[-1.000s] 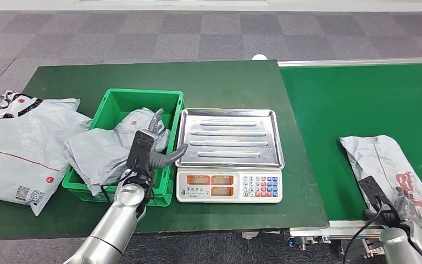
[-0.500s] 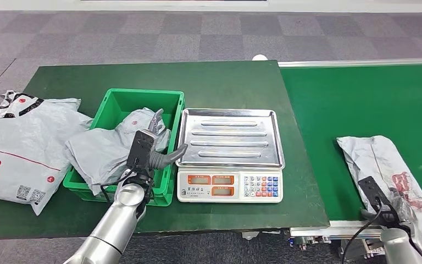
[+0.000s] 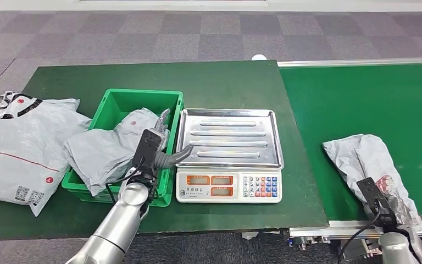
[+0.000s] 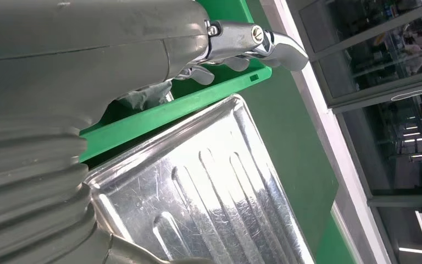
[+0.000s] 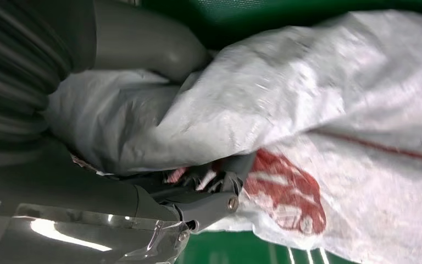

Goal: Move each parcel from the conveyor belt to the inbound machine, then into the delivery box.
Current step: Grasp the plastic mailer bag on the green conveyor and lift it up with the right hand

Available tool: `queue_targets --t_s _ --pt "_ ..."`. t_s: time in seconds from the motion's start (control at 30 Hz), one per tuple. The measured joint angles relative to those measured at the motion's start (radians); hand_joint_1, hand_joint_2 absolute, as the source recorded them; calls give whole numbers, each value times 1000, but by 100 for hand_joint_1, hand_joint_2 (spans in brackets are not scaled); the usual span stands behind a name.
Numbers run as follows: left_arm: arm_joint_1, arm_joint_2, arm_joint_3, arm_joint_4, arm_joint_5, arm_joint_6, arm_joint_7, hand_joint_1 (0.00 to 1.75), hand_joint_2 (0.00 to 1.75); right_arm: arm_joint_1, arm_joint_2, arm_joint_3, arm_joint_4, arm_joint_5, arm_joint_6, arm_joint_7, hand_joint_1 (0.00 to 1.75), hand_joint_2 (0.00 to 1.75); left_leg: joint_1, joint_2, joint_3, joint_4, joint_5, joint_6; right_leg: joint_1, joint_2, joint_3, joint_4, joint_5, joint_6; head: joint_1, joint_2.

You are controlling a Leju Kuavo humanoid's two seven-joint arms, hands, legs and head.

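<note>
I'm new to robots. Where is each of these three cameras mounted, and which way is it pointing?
Head view: high on the body, facing forward and down at the green crate, scale and conveyor belt; both silver arms show.
Left wrist view: behind the left hand, facing the scale tray; crate rim also shared with the head view.
Right wrist view: behind the right hand, facing the grey parcel it grips, also seen from the head.
</note>
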Motion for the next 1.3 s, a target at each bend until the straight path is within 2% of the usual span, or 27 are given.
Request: queue_targets --t_s 0.5,0.73,1.3 --pt "4 -10 18 -8 -21 -7 3 0 175 -10 24 9 -16 23 -6 -2 175 175 0 -1 -1 0 0 0 0 -1 0 0 0 0 0 0" --pt "-16 -25 29 7 -34 -17 3 0 175 -44 32 36 -3 57 -37 -21 175 175 0 0 -1 0 0 0 0 0 0 0 0 0 0 0" --pt "-20 -30 33 17 -36 -18 3 0 175 -62 34 58 18 58 -41 -21 175 175 0 -1 -1 0 0 0 0 -1 0 0 0 0 0 0"
